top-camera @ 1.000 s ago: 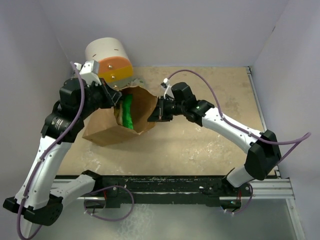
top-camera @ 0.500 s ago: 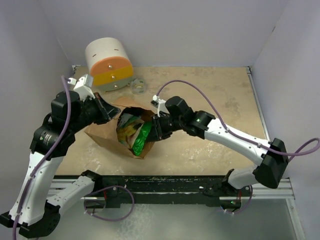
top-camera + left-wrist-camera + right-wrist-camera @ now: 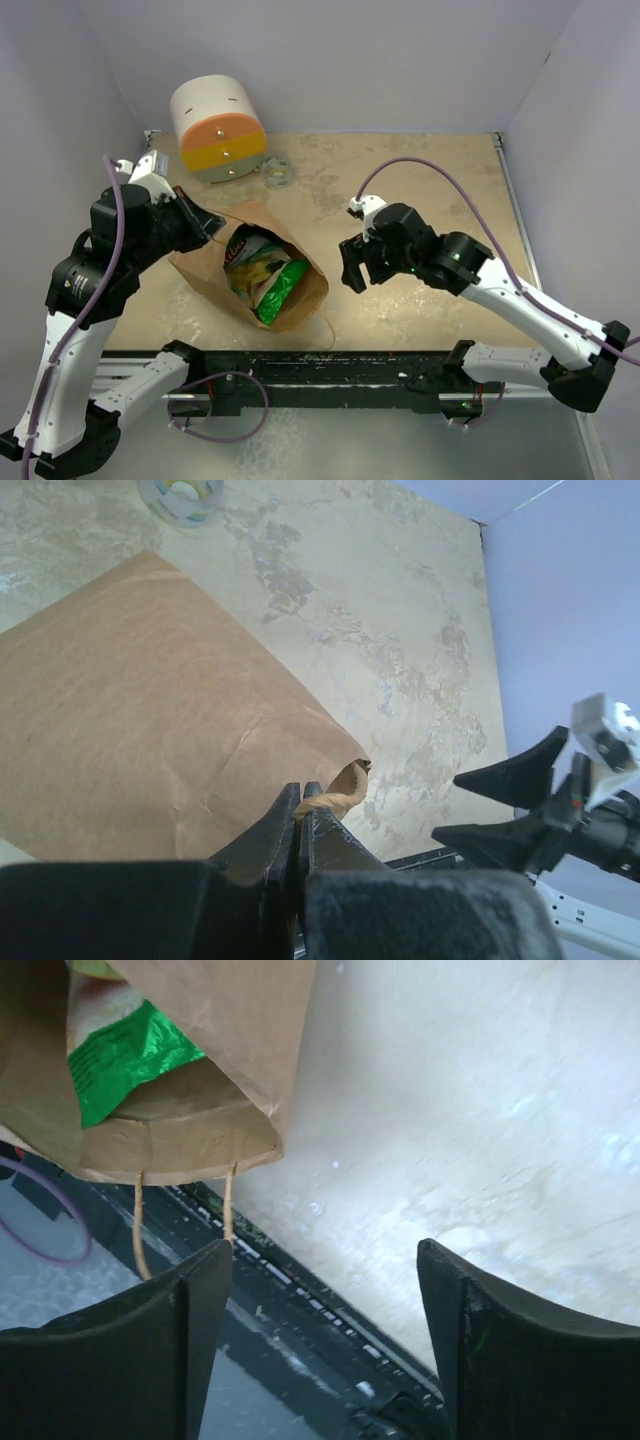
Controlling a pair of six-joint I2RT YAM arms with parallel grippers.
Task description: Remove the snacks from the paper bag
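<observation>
The brown paper bag point(image 3: 203, 270) lies on its side with its mouth turned toward the near right. Snacks show inside the mouth: a green packet point(image 3: 283, 290) at the lip and pale and yellow packets behind it. My left gripper point(image 3: 206, 226) is at the bag's far-left corner. In the left wrist view it point(image 3: 300, 792) is shut on the bag's twisted paper handle point(image 3: 342, 788). My right gripper point(image 3: 351, 266) hangs open to the right of the mouth, clear of the bag. The right wrist view shows nothing between its fingers point(image 3: 325, 1252), with the bag point(image 3: 240, 1030) and the green packet point(image 3: 125, 1055) at upper left.
A white, orange and yellow cylinder point(image 3: 215, 125) lies at the back left, with a small clear ring point(image 3: 275, 172) next to it. A black rail point(image 3: 330, 365) runs along the table's near edge. The bag's other handle loop point(image 3: 140, 1230) hangs over that edge. Walls close in the left, back and right sides.
My right gripper has opened and pulled back to the right, away from the bag's mouth. The bag has swung down toward the near edge, and more packets show in its mouth.
</observation>
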